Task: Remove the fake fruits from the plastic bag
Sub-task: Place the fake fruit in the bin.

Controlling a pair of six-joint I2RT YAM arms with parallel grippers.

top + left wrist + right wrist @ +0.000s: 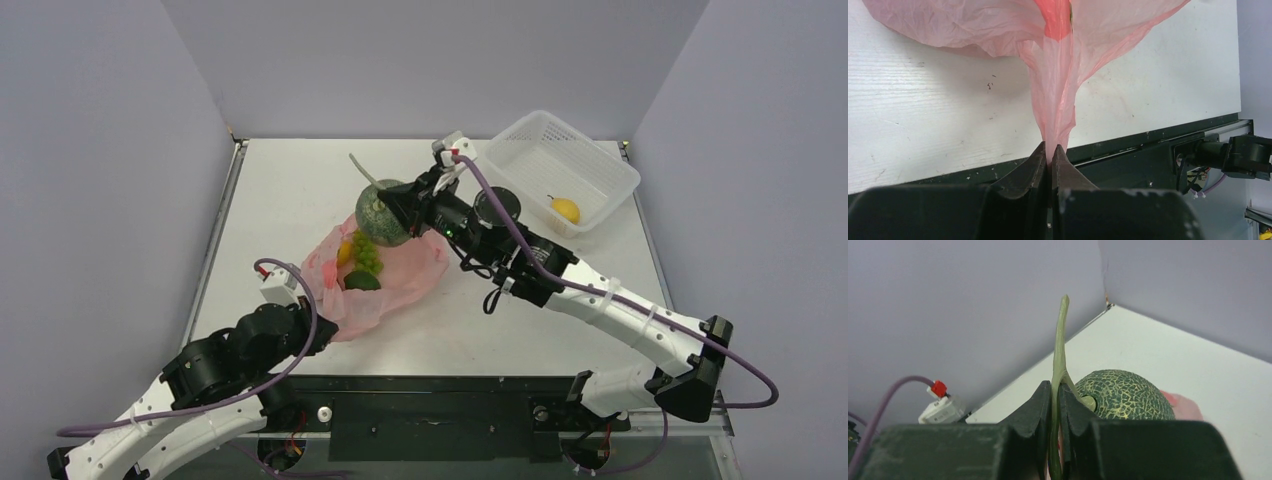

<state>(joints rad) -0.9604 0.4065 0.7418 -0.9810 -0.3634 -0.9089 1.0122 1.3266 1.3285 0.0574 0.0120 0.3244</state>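
The pink plastic bag (385, 275) lies open mid-table. In it show a green grape bunch (365, 252), an orange-yellow ball (344, 252) and a dark green oval (362, 281). My left gripper (305, 300) is shut on the bag's near edge; the wrist view shows the bag (1058, 100) pulled taut from the jaws of the gripper (1049, 149). My right gripper (405, 205) is shut on the melon's green stem (1059, 355), holding the grey-green melon (382, 215) above the bag's far edge; the melon also shows in the right wrist view (1123, 395). A yellow lemon (565, 210) lies in the basket.
A white perforated basket (530, 150) stands at the back right of the white table (290, 190). Grey walls enclose the table on three sides. The table's black front edge (1158, 145) lies just under my left gripper.
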